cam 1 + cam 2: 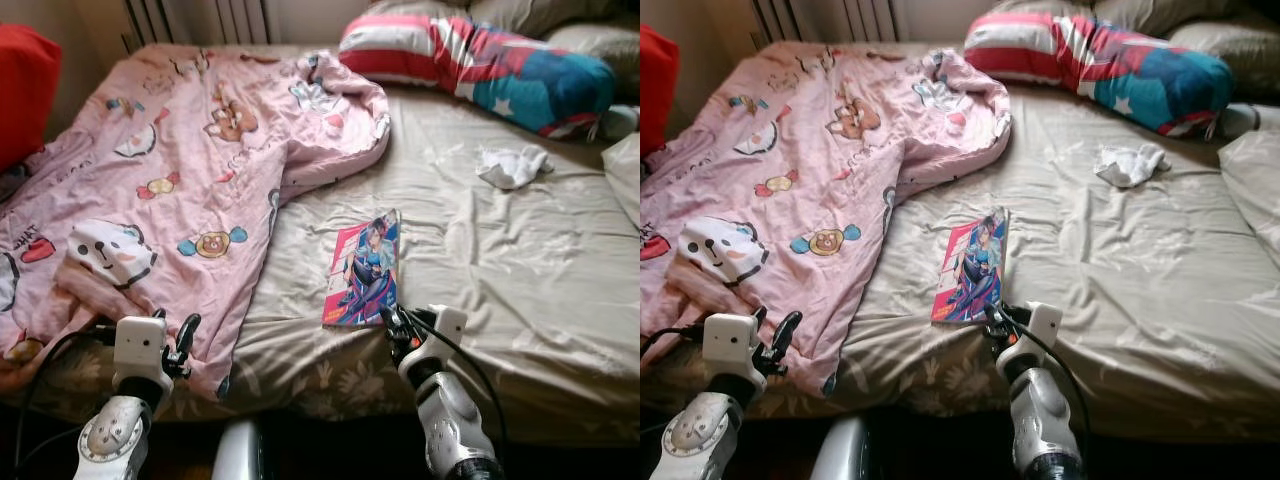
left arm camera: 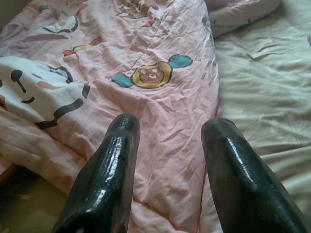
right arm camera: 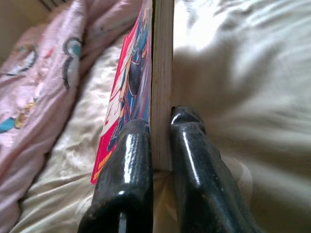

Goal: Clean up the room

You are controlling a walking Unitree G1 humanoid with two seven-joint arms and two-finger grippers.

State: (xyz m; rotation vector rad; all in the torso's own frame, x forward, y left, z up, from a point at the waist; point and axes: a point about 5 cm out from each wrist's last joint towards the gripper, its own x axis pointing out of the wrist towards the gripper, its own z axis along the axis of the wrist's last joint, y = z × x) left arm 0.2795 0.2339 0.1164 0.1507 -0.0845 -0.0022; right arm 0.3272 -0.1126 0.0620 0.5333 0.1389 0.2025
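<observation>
Now my right pincer (image 3: 160, 131) clamps the book's (image 1: 363, 268) near edge on the bed (image 1: 520, 260); left pincer (image 2: 170, 145) hangs open over the pink quilt (image 1: 180, 170). Risk: shallow edge grip, book may pivot and slip.

Your red cushion (image 1: 25, 85) at upper left is cut off; the quilt (image 1: 170, 170) hides the sheet there.

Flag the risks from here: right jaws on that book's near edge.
1. The right gripper pinches the book only at its near edge, so it may droop or slip out when lifted.
2. The lower finger is clear of the bed sheet, but may still snag and lift it too.
3. The open left gripper hovers over the pink duvet and could catch it.
</observation>
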